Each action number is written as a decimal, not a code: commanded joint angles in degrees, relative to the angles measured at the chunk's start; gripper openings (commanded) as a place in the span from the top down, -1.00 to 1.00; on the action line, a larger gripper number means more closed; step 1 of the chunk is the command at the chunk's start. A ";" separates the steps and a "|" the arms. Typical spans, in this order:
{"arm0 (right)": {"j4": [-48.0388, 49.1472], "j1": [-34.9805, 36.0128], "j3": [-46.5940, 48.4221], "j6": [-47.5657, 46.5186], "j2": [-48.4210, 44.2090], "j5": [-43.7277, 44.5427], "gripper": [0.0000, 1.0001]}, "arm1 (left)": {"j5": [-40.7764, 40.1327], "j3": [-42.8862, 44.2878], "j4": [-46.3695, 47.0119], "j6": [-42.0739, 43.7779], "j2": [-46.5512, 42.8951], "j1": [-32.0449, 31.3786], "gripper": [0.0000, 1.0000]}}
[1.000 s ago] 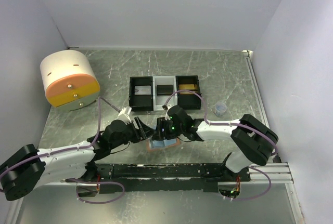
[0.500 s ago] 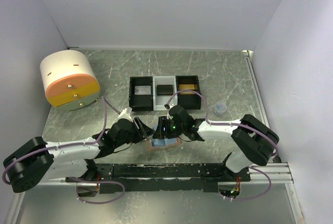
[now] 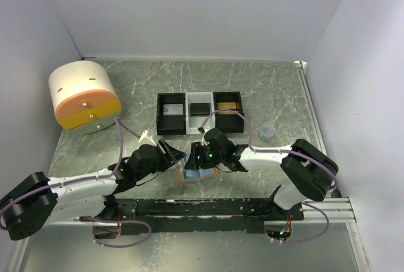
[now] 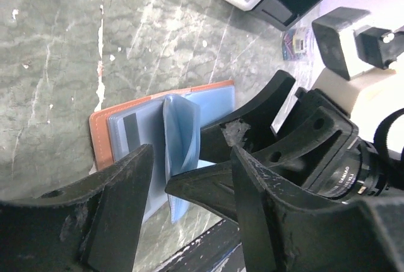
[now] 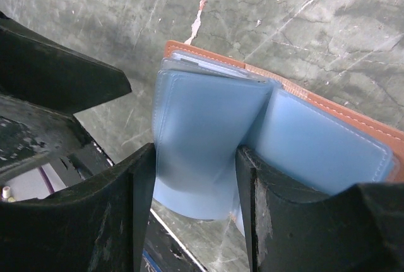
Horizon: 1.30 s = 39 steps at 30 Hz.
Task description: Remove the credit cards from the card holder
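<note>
Card holder [image 5: 328, 142]: orange leather-look outer w/ stitched edge, soft smooth blue vinyl sleeves, slight sheen. Surface [image 5: 315, 19]: matt grey-green stone-look, white veins. Left end effector fingers [image 4: 120, 221]: matt black plastic, scuffed.

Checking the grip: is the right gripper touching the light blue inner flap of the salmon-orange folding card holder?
Touching. The right wrist view shows the right gripper pinching the light blue inner flap, which narrows where it is squeezed.
</note>
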 commanded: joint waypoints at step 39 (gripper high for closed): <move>0.92 -2.86 -3.92 -0.70 -3.55 -7.79 -0.27 | 6.99 8.26 7.85 7.25 18.79 0.24 0.70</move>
